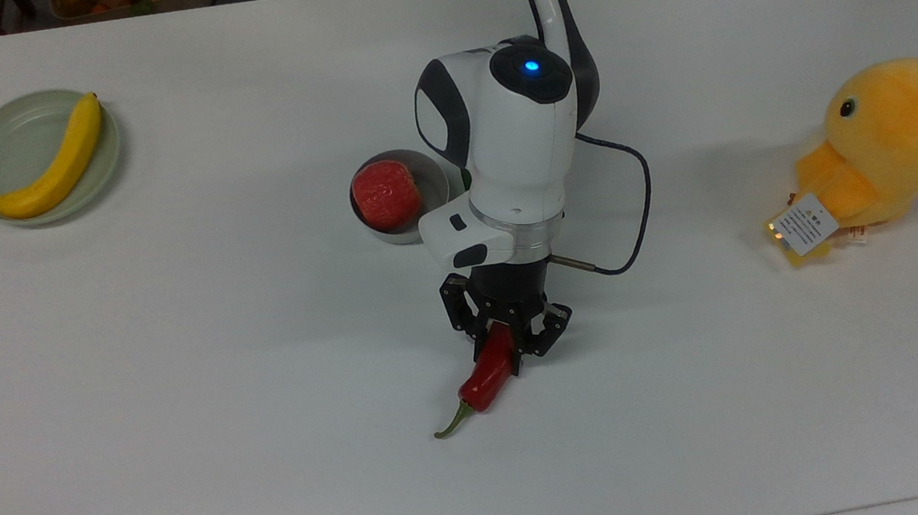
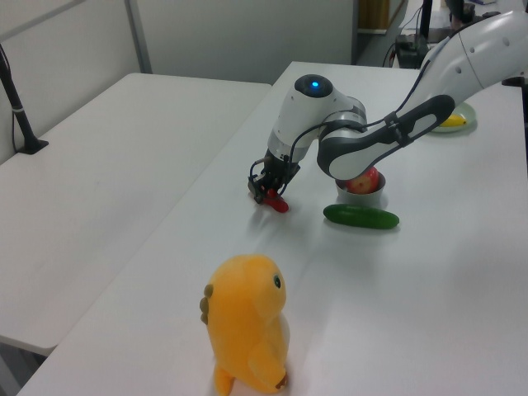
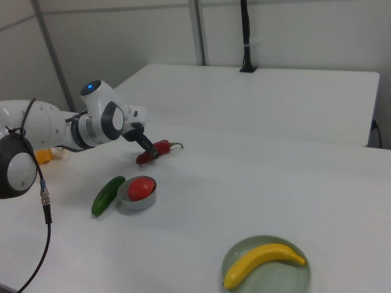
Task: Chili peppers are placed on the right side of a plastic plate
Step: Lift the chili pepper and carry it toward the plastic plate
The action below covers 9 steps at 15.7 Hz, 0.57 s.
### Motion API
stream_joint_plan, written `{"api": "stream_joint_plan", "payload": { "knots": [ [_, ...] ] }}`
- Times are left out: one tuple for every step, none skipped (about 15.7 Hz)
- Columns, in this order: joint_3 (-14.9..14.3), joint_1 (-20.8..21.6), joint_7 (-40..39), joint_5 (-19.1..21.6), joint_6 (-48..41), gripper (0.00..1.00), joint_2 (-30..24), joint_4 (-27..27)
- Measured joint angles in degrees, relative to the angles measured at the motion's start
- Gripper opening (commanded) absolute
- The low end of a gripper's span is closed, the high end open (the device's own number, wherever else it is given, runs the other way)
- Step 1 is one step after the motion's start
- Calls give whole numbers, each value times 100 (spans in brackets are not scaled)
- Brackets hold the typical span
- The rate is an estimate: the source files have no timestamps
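Note:
The red chili pepper (image 1: 481,386) with its curved green stem lies near the middle of the white table, also seen in the left view (image 2: 278,203) and the right view (image 3: 160,148). My gripper (image 1: 507,349) is down over the chili's tip end, with its fingers shut on it (image 2: 268,194) (image 3: 149,150). The pale grey-green plastic plate (image 1: 9,140) sits far off at the top view's left and holds a yellow banana (image 1: 59,165). In the right view the plate (image 3: 294,282) is near the front.
A grey bowl (image 1: 431,176) holding a red fruit (image 1: 385,194) stands just behind my wrist. A dark green cucumber (image 2: 360,216) lies beside the bowl. An orange plush chick (image 1: 886,140) sits at the top view's right.

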Motion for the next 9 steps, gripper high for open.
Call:
{"api": "stream_joint_plan", "payload": {
  "knots": [
    [-10, -8, 0, 0, 35, 9, 0, 1],
    [-19, -19, 0, 0, 47, 9, 0, 7],
    [-24, -45, 1, 0, 52, 9, -1, 24],
    [-34, -88, 3, 0, 60, 9, -7, 54],
    [-44, -158, 3, -1, 64, 9, -41, 83],
    [-50, -247, 0, -10, 65, 9, -118, 90],
    [-53, -346, -47, -25, 66, 9, -227, 82],
    [-57, -450, -152, -29, 66, 10, -374, 36],
    [-61, -562, -341, -32, 64, 10, -553, -63]
  ]
}}
